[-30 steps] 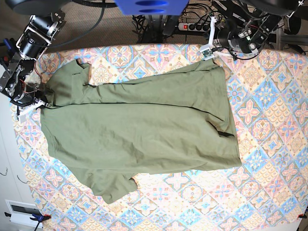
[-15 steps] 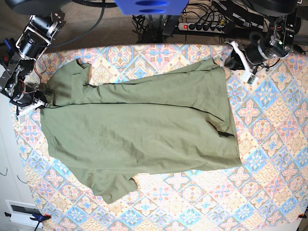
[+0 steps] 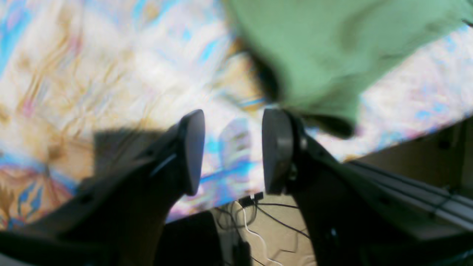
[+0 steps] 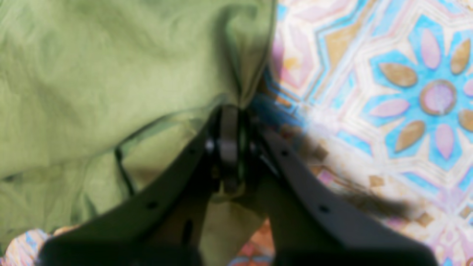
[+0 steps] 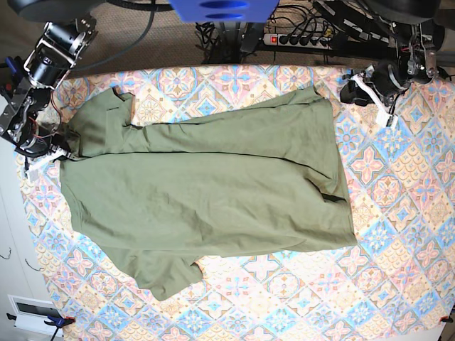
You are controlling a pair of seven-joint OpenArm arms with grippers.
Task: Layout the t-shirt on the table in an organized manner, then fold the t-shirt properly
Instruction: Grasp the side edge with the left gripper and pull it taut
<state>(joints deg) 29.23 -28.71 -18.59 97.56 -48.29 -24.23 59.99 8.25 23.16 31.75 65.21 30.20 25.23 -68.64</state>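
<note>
The olive-green t-shirt [image 5: 206, 192] lies spread across the table [image 5: 398, 213], with its far long side folded inward and one sleeve at the front left. My right gripper [image 5: 60, 153] is shut on the shirt's edge at the table's left side. The right wrist view shows the jaws closed [image 4: 229, 140] on a pinch of green cloth [image 4: 111, 74]. My left gripper [image 5: 357, 89] hovers over the far right of the table, just right of the shirt's far corner. In the left wrist view it is open and empty [image 3: 232, 151], with the shirt corner [image 3: 314, 48] beyond it.
The table's far edge runs just past the left gripper, with a power strip [image 5: 284, 39] and cables [image 3: 255, 221] on the floor behind. A white cabinet [image 5: 14, 234] stands off the table's left edge. Patterned cloth [image 5: 405, 270] lies bare to the right of the shirt.
My left gripper has moved from the shirt's far right corner out to the right and is open. The shirt and my right gripper have not moved.
</note>
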